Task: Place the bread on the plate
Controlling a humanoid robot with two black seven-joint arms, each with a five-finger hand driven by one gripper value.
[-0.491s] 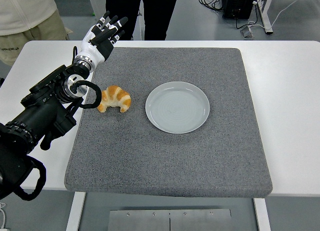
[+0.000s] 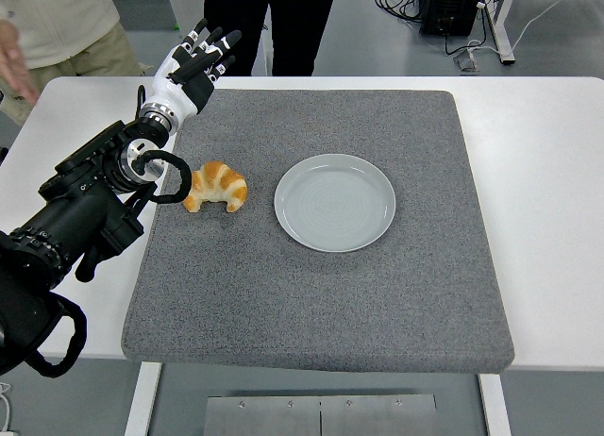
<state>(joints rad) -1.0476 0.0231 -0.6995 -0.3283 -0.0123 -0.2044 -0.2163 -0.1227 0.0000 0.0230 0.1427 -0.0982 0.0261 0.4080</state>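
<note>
Well, the risk I'd watch for is a clumsy approach. The left hand [image 2: 192, 66] is up at the far left corner of the grey mat [image 2: 311, 304], fingers spread and holding nothing, while the bread [image 2: 217, 186] lies nearer, just right of the forearm. To reach it the arm has to draw back and turn the hand down, and the wrist or the black cable loop by it could brush the bread on the way and nudge it. It's a curved croissant, flaky I'd guess, so a hard pinch might crush it, and a loose one could let it roll out between the fingers before it gets over the plate [image 2: 335, 202].

As things stand, the bread sits on the mat left of centre, near the plate's left rim but clear of it. The hand is well beyond it, farther from me and slightly left, not touching it. The plate lies mid-mat with nothing on it. People stand at the table's far side, one with a hand [image 2: 17, 63] showing at far left.
</note>
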